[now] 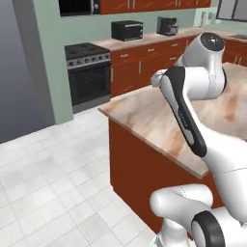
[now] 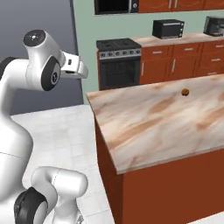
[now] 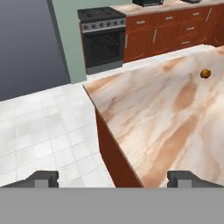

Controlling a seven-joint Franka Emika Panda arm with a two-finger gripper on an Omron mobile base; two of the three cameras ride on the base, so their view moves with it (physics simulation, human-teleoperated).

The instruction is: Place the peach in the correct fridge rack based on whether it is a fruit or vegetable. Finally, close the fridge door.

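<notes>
Peach (image 2: pixel 185 92) sits alone on the marbled island counter (image 2: pixel 153 122), toward its far right part, well apart from the arm; in the hand view it shows as a small orange blob (image 3: pixel 205 73), too small to make out stem or blush. Gripper (image 3: pixel 113 178) released, jaws spread wide with nothing between them; its two dark fingertips (image 3: pixel 43 177) straddle the counter's near left corner and the white tile floor (image 3: pixel 39 127), seemingly well above both. Far side: black oven range (image 2: pixel 119 61) against the green wall, red-brown cabinets (image 2: pixel 175 61) to its right, a toaster oven (image 2: pixel 168 28) on the worktop above them. Tall dark-grey panel (image 3: pixel 26 43) at far left, possibly the fridge.
</notes>
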